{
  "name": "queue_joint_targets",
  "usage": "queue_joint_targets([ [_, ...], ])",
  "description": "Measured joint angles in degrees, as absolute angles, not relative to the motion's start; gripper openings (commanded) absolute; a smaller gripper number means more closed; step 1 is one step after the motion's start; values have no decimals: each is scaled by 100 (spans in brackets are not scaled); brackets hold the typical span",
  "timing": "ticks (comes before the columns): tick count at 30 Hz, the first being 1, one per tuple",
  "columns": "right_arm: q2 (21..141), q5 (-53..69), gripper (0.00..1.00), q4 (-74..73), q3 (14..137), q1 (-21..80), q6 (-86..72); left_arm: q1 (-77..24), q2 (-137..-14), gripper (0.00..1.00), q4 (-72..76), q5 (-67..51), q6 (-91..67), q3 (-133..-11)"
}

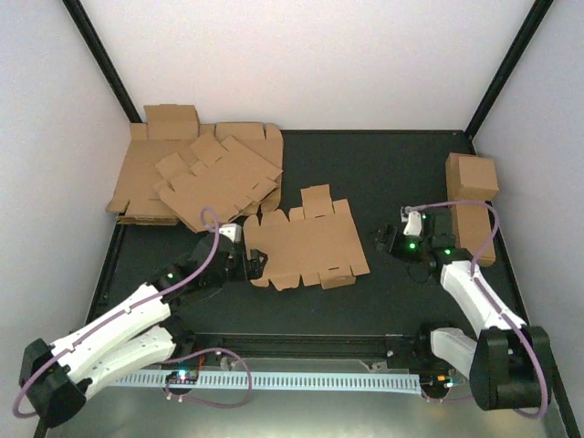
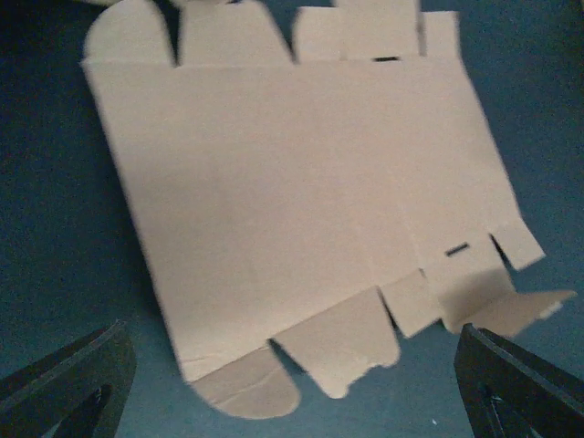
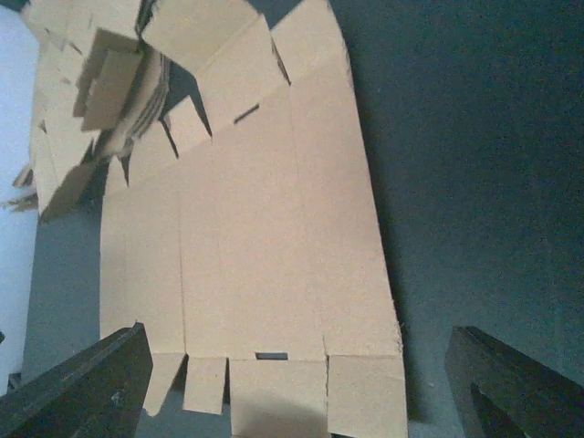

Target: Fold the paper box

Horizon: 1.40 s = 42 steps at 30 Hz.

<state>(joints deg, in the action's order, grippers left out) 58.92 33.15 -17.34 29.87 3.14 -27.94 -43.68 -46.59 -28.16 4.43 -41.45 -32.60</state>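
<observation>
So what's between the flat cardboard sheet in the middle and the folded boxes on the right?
The right gripper, jaws open, over bare dark table; the top view shows it.

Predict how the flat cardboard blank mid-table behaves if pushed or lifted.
The paper box is a thin flat sheet: probably light, sliding on the table when pushed. Lifted by an edge, it likely hinges at its creases. One corner tab looks bent: probably flimsy.

Both arms reach forward and angle inward, left gripper (image 1: 259,265) and right gripper (image 1: 386,242) spread wide, holding nothing.
</observation>
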Motion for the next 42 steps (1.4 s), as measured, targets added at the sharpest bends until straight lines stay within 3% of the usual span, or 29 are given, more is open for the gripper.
queue_joint_targets([
  [5,6458,3306,91,-1570,3065,639,-2786,-3658,-4569,99,-2663,75,-4397,-2762],
  [13,7188,3271,91,-1332,3253,867,-2733,-3020,-5461,97,-1992,-585,-4375,-2453],
  [26,7848,3275,91,-1190,3400,937,-2602,-2475,-7137,78,-655,-1752,-4112,-2460],
  [29,7911,3275,89,-1188,3402,937,-2585,-2462,-7269,69,-469,-1861,-4080,-2460],
  [32,7950,3280,88,-1164,3402,945,-2580,-2440,-7481,50,-250,-2008,-4038,-2486],
  [39,7957,3308,88,-1170,3402,967,-2578,-2436,-7575,17,-158,-2346,-3896,-2519],
  [42,7822,3297,88,-1201,3402,967,-2574,-2436,-7439,8,-217,-2429,-3741,-2585],
])
